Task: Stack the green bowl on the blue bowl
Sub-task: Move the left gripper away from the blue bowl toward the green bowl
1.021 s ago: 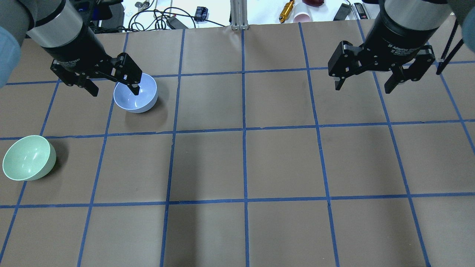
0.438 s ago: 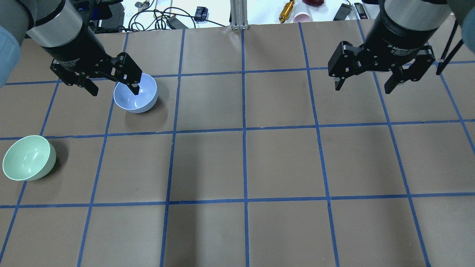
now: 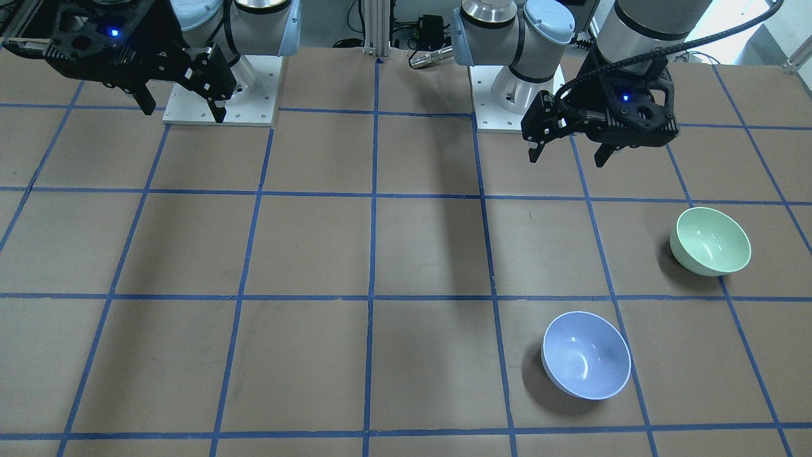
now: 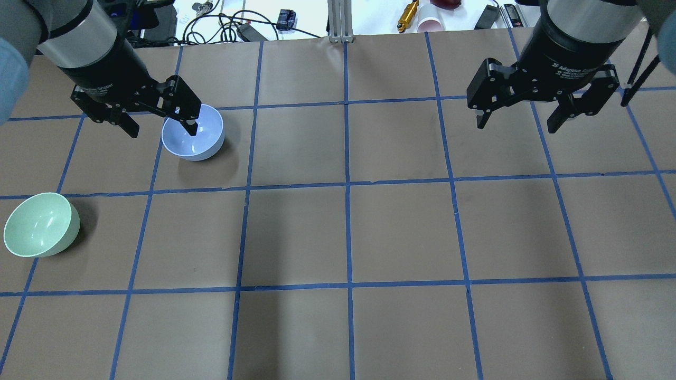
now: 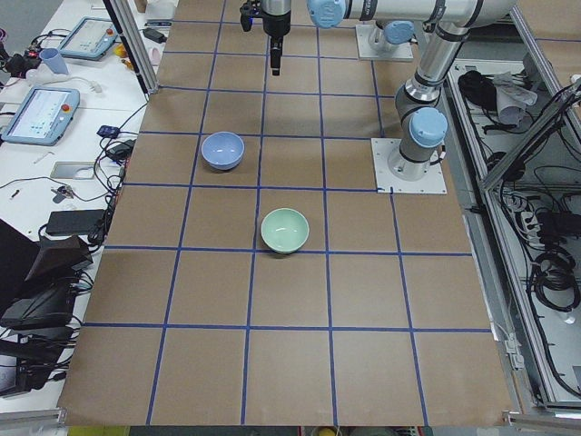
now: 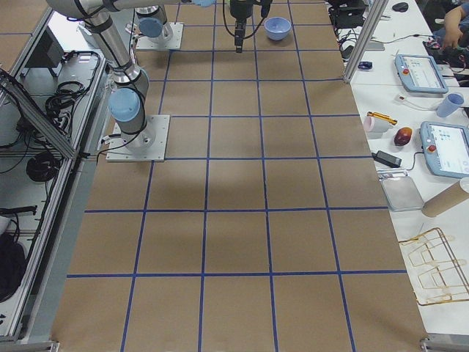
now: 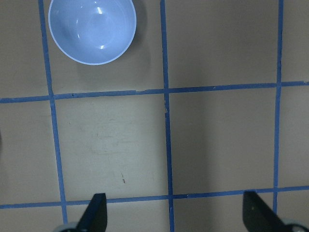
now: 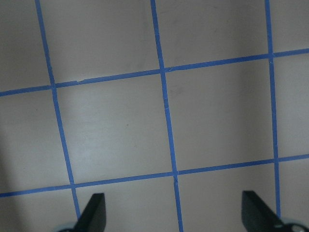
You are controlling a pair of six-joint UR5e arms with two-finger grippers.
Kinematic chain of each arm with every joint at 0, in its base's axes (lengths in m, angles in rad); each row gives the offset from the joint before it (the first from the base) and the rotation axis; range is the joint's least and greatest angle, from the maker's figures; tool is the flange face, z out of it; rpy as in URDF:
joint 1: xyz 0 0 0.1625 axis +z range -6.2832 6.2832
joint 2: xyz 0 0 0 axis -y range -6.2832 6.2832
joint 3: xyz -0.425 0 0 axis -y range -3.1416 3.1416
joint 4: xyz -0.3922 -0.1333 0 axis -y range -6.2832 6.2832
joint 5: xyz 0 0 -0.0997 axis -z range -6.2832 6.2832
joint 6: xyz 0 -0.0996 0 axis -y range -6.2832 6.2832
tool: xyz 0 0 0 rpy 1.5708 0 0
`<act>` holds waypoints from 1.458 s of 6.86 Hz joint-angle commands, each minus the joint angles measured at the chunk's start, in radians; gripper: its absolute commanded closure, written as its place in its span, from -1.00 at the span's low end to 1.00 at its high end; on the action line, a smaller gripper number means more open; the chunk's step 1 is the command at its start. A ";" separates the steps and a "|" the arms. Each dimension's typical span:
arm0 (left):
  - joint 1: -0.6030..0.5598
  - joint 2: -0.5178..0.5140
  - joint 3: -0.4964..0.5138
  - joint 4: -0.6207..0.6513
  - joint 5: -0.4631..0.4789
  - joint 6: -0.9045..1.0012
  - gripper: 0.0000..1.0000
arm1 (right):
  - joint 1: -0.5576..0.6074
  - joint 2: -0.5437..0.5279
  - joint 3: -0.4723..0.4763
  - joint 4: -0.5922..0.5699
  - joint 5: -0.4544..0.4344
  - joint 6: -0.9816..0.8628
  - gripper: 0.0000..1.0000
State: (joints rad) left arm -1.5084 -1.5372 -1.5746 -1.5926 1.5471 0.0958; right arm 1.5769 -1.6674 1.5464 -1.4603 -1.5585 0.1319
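Front view, bowls: green bowl [image 3: 710,241] sits upright on the worktop [image 3: 317,247] at the robot's left side; blue bowl [image 3: 587,355] sits upright well apart from it, farther from the robot's base
Front view, grippers: left gripper [image 3: 568,156] hangs above the worktop, jaws spread wide, holding nothing; right gripper [image 3: 184,113] is equally wide and empty at the other side
Overhead: one left finger overlaps the blue bowl's rim in the picture; green bowl lies nearer the robot, at the edge
Left side: the two bowls stand separate, not stacked
Right side: blue bowl shows at the far end, beside the right gripper
Left wrist: blue bowl at top left, nothing in it; fingertips [image 7: 98,212] at the bottom edge, apart from it
Right wrist: fingertips [image 8: 94,212] wide apart over blue tape lines [image 8: 166,111]
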 commanded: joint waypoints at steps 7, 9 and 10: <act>0.540 -0.073 -0.126 0.078 -0.004 0.536 -1.00 | 0.000 0.000 0.000 0.000 0.000 0.000 -1.00; 0.649 -0.122 -0.166 0.213 -0.001 0.585 -1.00 | 0.000 0.000 0.000 0.000 0.000 0.000 -1.00; 0.681 -0.151 -0.171 0.259 0.001 0.661 -1.00 | 0.000 0.000 0.000 0.002 0.000 0.000 -1.00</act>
State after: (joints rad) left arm -0.8755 -1.6567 -1.7344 -1.3891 1.5463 0.6896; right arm 1.5769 -1.6674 1.5467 -1.4600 -1.5585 0.1319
